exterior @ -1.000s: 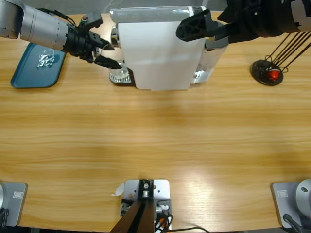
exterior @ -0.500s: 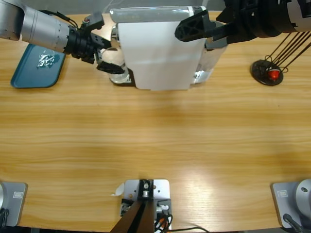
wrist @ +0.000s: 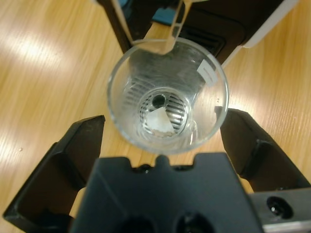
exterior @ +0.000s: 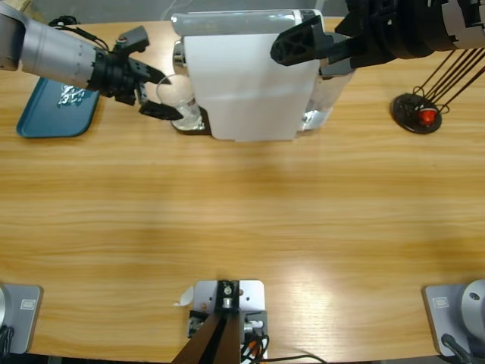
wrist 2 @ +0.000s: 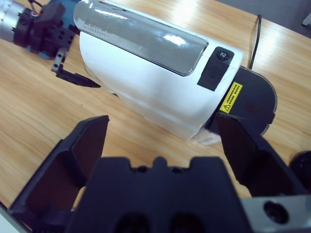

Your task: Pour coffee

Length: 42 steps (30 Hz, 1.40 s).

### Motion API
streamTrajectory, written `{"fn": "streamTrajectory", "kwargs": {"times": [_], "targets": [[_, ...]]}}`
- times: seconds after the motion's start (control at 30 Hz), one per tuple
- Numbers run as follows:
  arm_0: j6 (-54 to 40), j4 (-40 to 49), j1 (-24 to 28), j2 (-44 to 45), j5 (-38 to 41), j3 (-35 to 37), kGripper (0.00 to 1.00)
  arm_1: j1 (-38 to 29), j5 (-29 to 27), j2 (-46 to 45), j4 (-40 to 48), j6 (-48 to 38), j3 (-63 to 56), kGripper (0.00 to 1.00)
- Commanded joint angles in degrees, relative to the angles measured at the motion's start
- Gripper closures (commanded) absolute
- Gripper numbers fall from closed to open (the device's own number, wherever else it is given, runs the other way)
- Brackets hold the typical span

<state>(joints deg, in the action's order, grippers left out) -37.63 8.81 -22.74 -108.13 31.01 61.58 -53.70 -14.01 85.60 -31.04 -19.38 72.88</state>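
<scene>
A small clear glass cup [wrist: 167, 94] sits between the jaws of my left gripper [wrist: 165, 124], which is open around it. I look down into the cup; its bottom shows only a pale patch, and I cannot make out any coffee. In the high view the cup [exterior: 174, 92] stands just left of the white coffee machine [exterior: 242, 83], on the machine's drip tray [exterior: 191, 123]. The left gripper [exterior: 168, 95] reaches in from the upper left. My right gripper [wrist 2: 163, 124] hangs open above the machine [wrist 2: 146, 82], holding nothing.
A blue tray [exterior: 38, 121] with crumpled foil pieces lies at the far left. At the right stands a wire capsule rack on a black base [exterior: 409, 106] with a red capsule [exterior: 428, 116]. The wooden table's [exterior: 242, 227] front half is bare.
The left gripper opened around the cup at the drip tray and has drawn back a little to the left, leaving the cup there. The right arm has barely moved.
</scene>
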Motion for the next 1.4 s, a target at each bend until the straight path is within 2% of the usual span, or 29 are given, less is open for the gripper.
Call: {"fn": "streamTrajectory", "kwargs": {"times": [0.03,0.13,0.17,0.2,0.23,0.27,0.3,0.4,0.5,0.6,0.67,0.93,1.4], "targets": [[1.6,0.6,3.7,7.1,-0.9,-6.0,0.0,0.6,0.2,1.3,-1.3,1.2,0.7,0.0],[3.3,0.9,6.1,10.8,-4.9,-9.2,0.004,0.6,-1.8,2.4,-6.7,6.2,5.1,0.001],[4.6,1.4,6.8,12.0,-5.4,-9.8,0.004,0.7,-3.2,2.8,-8.6,7.3,7.3,0.024],[5.8,2.2,7.1,13.3,-5.9,-10.1,0.004,1.4,-3.7,2.9,-9.8,8.0,8.8,0.116],[7.2,2.8,7.0,14.7,-6.4,-10.6,0.006,2.2,-3.4,2.8,-9.9,8.2,9.6,0.385],[8.6,3.3,6.4,16.5,-6.6,-11.5,0.009,2.9,-3.4,2.8,-9.5,7.5,10.1,0.746],[9.3,3.7,6.1,17.5,-6.6,-12.4,0.009,3.2,-4.3,3.0,-9.3,6.4,10.4,0.985],[9.8,4.6,6.2,19.2,-8.9,-15.0,0.009,4.3,-4.6,4.4,-9.2,4.9,11.6,1.0],[12.1,5.1,5.8,20.6,-9.8,-16.0,0.01,8.2,-0.1,5.6,-12.6,4.9,13.9,1.0],[13.7,5.9,0.0,22.0,-9.8,-16.9,0.013,10.9,3.0,8.3,-18.0,4.4,20.3,1.0],[13.9,6.2,-1.5,22.0,-9.8,-17.6,0.013,11.9,5.2,10.6,-20.7,3.7,24.2,1.0],[13.9,6.1,-1.3,20.8,-11.4,-18.2,0.009,14.9,11.6,20.1,-30.7,3.7,38.1,1.0],[14.1,6.1,-0.9,22.9,-11.8,-19.7,0.0,15.7,12.5,23.1,-33.9,3.6,40.3,1.0]]}}
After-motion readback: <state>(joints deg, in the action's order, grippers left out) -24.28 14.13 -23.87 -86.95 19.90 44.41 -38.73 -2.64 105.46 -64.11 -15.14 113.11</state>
